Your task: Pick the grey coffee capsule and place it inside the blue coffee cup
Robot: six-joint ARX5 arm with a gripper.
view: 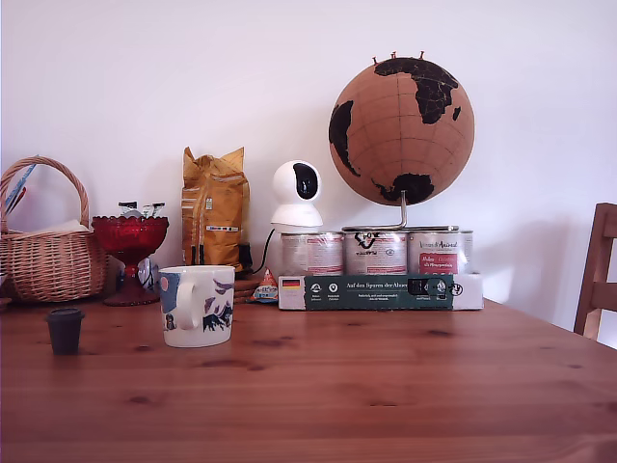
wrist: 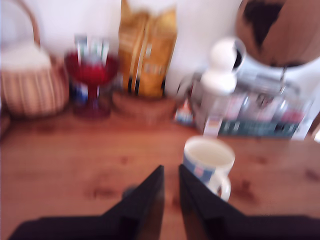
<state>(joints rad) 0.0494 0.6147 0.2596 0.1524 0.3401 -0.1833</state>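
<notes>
Capsule first: from the exterior view I see the grey coffee capsule (view: 65, 330) standing upright on the wooden table (view: 386, 386), near that view's left edge, rim up. It sits apart from the blue coffee cup (view: 198, 305), which stands to its right with the handle turned toward the camera. Behind them along the wall I make out a wicker basket (view: 48, 253), a red glass goblet (view: 129, 253), a yellow bag (view: 214, 207), a small white camera (view: 296, 195), a row of tins (view: 376, 253) behind a dark green box (view: 378, 291), and a cork globe (view: 401, 131). A chair (view: 598, 275) shows at that view's right edge. I do not see the arm in this view. Moving to the wrist view, which is badly blurred, I see the gripper (wrist: 171, 176) over the table with its two dark fingers (wrist: 150, 200) close together, a narrow gap between them and nothing held. The cup (wrist: 209, 159) sits just beside the fingers, its pale inside showing. A dim dark spot by the fingers may be the capsule; I cannot tell.
</notes>
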